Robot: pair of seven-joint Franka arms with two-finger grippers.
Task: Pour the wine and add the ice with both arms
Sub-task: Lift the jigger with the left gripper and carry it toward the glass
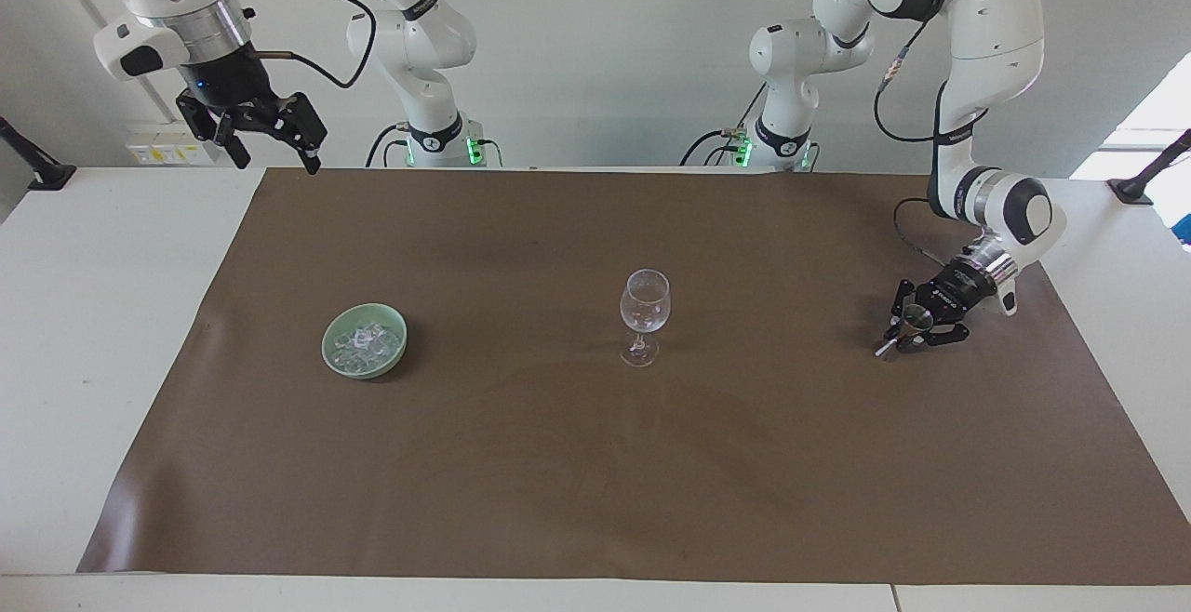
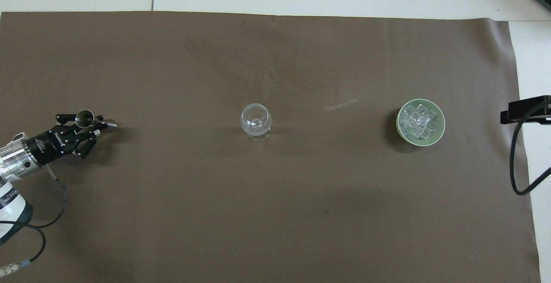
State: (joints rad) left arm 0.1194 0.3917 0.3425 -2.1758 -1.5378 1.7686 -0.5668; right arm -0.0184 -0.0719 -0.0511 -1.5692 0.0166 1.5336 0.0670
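At the left arm's end of the brown mat point(image 1: 595, 463), the left gripper point(image 1: 907, 333) lies low and nearly level, its fingers pinching the narrow waist of a small steel jigger point(image 1: 904, 328). In the overhead view that jigger point(image 2: 88, 119) sits at about nine o'clock from the wine glass point(image 2: 256, 121), well apart from it. Taking it at the waist rather than the rim leaves the upper cup free, which looks sensible if the jigger stands in for the wine vessel and must later tip over the glass. Whether it holds any liquid cannot be told.

The wine glass point(image 1: 644, 314) stands upright at the middle of the mat, within reach of both arms, and appears to be empty. At three o'clock from it in the overhead view, toward the right arm's end, rests a pale green bowl point(image 2: 399, 132) holding the ice point(image 2: 418, 121), a heap of small clear cubes. In the facing view the ice point(image 1: 365, 342) is piled loosely, none of it yet in the glass.

The right gripper point(image 1: 270, 142) waits high over the right end of the mat, its fingers spread wide around nothing. Its station on the bowl's side suggests the ice is its share of the work.

Judging by this layout, the task is at its start: the grasp for pouring is made, while lifting, pouring and icing remain.
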